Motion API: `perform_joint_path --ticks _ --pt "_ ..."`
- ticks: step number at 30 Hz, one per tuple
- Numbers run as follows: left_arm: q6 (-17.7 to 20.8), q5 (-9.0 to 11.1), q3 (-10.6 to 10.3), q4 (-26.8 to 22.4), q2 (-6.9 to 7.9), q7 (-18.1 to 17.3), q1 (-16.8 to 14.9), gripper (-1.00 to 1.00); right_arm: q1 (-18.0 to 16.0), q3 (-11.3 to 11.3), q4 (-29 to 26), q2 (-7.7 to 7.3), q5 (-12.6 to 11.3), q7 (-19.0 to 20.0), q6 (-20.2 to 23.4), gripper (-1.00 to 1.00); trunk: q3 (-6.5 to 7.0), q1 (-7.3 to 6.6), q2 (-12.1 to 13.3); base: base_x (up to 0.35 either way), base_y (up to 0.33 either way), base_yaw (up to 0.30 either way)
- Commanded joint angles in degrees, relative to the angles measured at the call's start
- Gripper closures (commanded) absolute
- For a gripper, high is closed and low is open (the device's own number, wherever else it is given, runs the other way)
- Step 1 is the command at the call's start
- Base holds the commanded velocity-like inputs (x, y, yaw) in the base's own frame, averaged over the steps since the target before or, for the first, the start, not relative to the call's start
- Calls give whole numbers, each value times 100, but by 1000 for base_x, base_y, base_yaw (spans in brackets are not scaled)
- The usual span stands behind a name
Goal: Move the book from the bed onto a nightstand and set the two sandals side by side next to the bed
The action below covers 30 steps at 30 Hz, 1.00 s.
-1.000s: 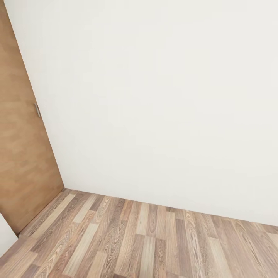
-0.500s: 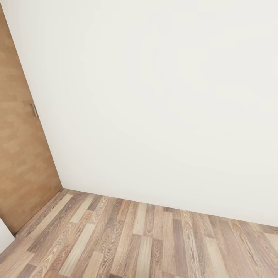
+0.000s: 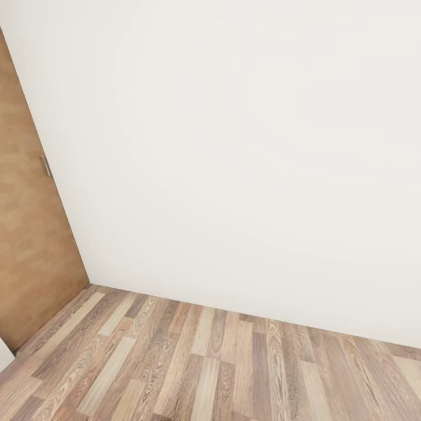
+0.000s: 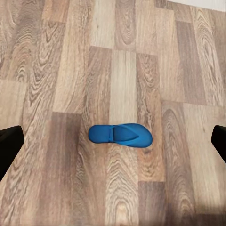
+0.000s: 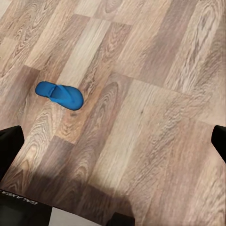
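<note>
Between spread left jaws, sandal (image 4: 120,135), untouched.

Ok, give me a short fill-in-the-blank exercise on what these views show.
1. The sandal lying on the floor is bright ____.
2. The floor is made of ____ planks.
3. In the head view, the wall is plain ____.
4. Beside that wall stands a brown ____ with a small metal handle.

Missing words: blue; wood; white; door
</note>
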Motion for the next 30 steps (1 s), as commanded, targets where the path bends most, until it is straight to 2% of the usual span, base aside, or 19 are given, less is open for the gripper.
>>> perform_joint_path --ticks 1,30 --pt "-8 8 18 4 -3 -41 -4 -100 2 -14 -5 -1 -44 43 15 -100 -5 0 -3 0 -53 233" --pt "-8 8 18 4 -1 -41 -4 -100 2 -12 -5 1 -36 26 14 -100 -5 0 -3 0 -5 288"
